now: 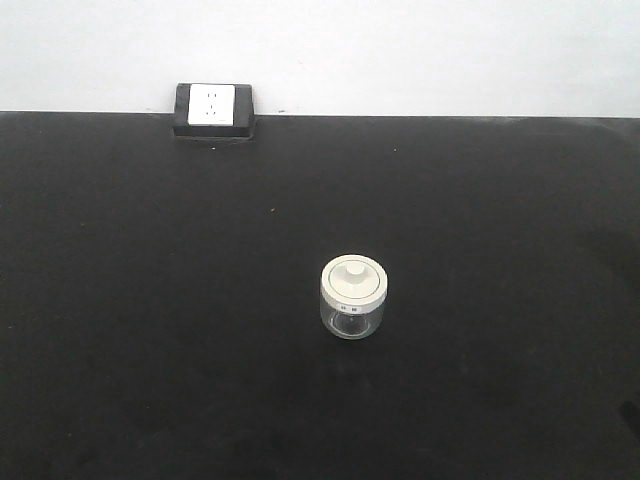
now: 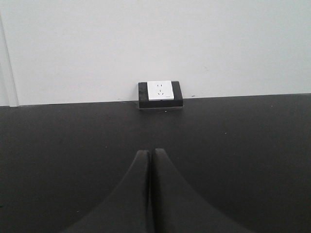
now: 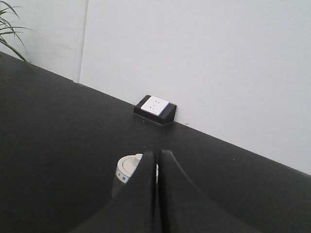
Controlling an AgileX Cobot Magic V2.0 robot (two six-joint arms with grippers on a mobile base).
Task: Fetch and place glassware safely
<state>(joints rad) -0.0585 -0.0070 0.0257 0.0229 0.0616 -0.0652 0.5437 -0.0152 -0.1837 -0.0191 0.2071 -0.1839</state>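
The glassware [image 1: 353, 297] is a small squat clear jar with a cream-white lid and a central knob, standing upright near the middle of the black table [image 1: 150, 300]. In the right wrist view the glassware [image 3: 127, 171] shows just beyond and left of my right gripper [image 3: 157, 154], partly hidden by its dark fingers, which are pressed together with nothing between them. My left gripper [image 2: 149, 153] is shut too and empty, over bare black table, with the jar out of its view. Neither gripper appears in the front view.
A black-framed white wall socket [image 1: 212, 108] sits at the table's far edge against the white wall [image 1: 420, 50]; the socket [image 2: 160, 93] lies straight ahead of the left gripper. Green plant leaves [image 3: 8, 29] show at the far left of the right wrist view.
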